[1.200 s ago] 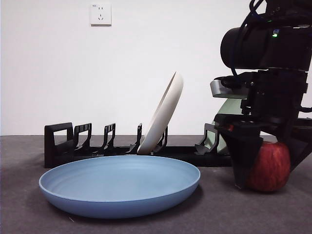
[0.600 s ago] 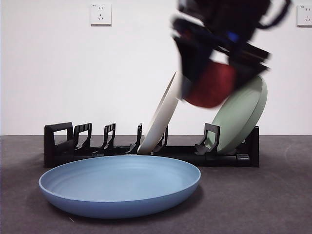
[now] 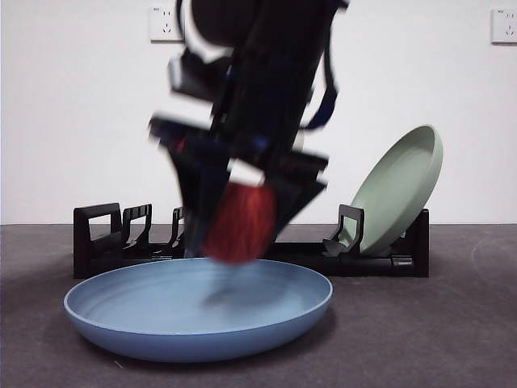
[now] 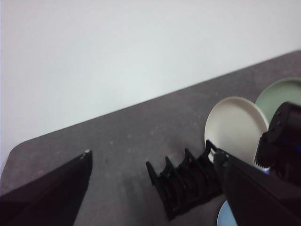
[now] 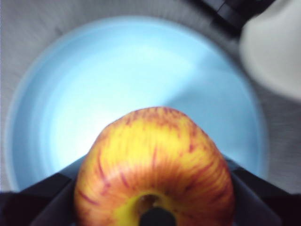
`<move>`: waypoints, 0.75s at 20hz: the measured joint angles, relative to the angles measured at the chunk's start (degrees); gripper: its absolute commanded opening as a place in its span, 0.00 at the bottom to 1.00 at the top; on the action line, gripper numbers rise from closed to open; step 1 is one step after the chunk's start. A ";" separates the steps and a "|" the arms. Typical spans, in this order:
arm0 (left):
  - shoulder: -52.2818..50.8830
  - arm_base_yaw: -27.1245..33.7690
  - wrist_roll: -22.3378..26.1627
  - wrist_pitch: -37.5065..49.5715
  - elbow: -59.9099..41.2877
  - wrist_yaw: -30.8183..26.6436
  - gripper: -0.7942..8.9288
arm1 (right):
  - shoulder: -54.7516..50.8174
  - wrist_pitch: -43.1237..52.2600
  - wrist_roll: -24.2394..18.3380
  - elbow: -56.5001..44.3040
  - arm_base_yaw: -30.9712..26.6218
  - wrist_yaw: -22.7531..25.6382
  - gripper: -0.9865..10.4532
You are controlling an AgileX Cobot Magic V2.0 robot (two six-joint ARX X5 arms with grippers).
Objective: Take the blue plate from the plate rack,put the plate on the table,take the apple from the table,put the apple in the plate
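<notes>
My right gripper [image 3: 239, 236] is shut on the apple [image 3: 239, 222] and holds it just above the blue plate [image 3: 198, 311], right of the plate's middle; the arm is blurred by motion. In the right wrist view the red-and-yellow apple [image 5: 155, 141] sits stem up between the jaws of that gripper [image 5: 153, 172], with the blue plate [image 5: 108, 94] below it. The blue plate lies flat on the table [image 3: 436, 339] in front of the plate rack [image 3: 101, 242]. My left gripper [image 4: 151, 155] is open and empty, high above the rack [image 4: 183, 188].
A sage-green plate [image 3: 400, 190] leans in the rack's right end. A cream-white plate [image 4: 235, 127] stands in the rack's middle, hidden behind the arm in the front view; it also shows in the right wrist view [image 5: 277, 52]. A white wall stands behind.
My right gripper has lifted the apple off the table at the right, carried it up and leftward, and brought it down over the blue plate. The plates and rack have not moved.
</notes>
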 measured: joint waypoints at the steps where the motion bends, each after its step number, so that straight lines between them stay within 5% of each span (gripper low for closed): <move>1: 0.00 0.00 0.00 -0.90 0.00 0.00 0.53 | 1.46 0.09 0.00 0.00 0.39 0.00 0.08; 7: 0.00 0.02 -2.43 -7.82 0.00 -1.38 0.53 | 4.76 0.90 0.00 0.02 1.73 0.02 0.12; 10: 0.00 0.00 -4.09 -10.64 0.00 -1.49 0.53 | 4.76 0.85 0.00 0.02 1.77 0.02 0.36; 15: 0.00 0.02 -5.53 -11.74 0.00 -1.49 0.53 | 4.76 0.87 0.00 0.02 1.79 0.00 0.48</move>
